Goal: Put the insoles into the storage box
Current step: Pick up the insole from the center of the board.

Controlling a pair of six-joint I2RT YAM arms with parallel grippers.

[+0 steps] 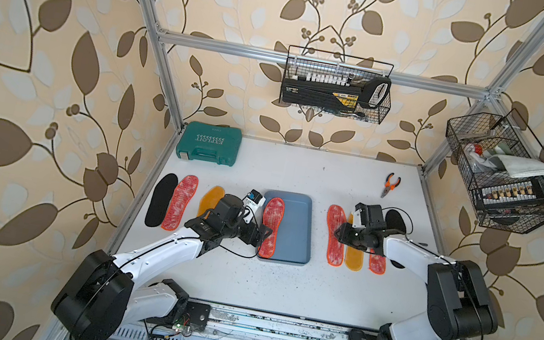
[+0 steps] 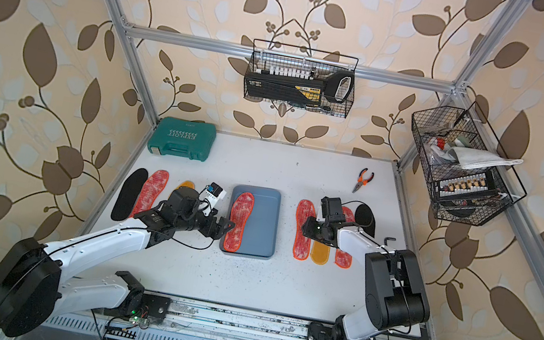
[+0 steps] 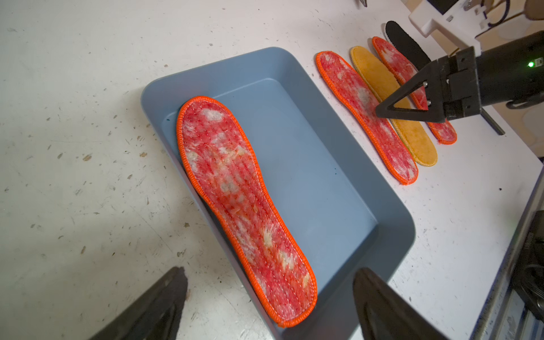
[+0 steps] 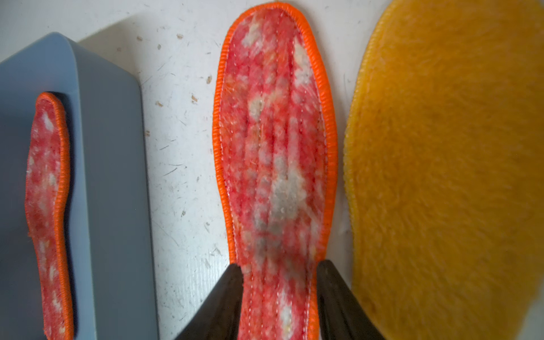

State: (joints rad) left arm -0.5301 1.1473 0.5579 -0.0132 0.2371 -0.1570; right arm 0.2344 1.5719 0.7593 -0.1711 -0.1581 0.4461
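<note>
A red-white mottled insole with orange edging (image 1: 271, 226) is lying in the shallow blue-grey plastic storage box (image 1: 294, 228), along its left wall. The left gripper (image 3: 269, 272) is hovering beside it, fingers wide. On the white worktop (image 1: 280, 286) right of the box, the right gripper (image 4: 278, 265) is over a second red-white insole (image 4: 273, 147).

White table (image 1: 280, 286): storage box (image 1: 298, 228), insoles (image 1: 180, 202), green case (image 1: 209, 143), pliers (image 1: 390, 185).

A: What's in the storage box (image 1: 294, 228)?
B: One red-white insole (image 1: 271, 225), along its left side, left gripper (image 1: 265, 233) just beside it.
A: And the right gripper (image 1: 338, 233)?
B: Over another red-white insole (image 1: 334, 255).
</note>
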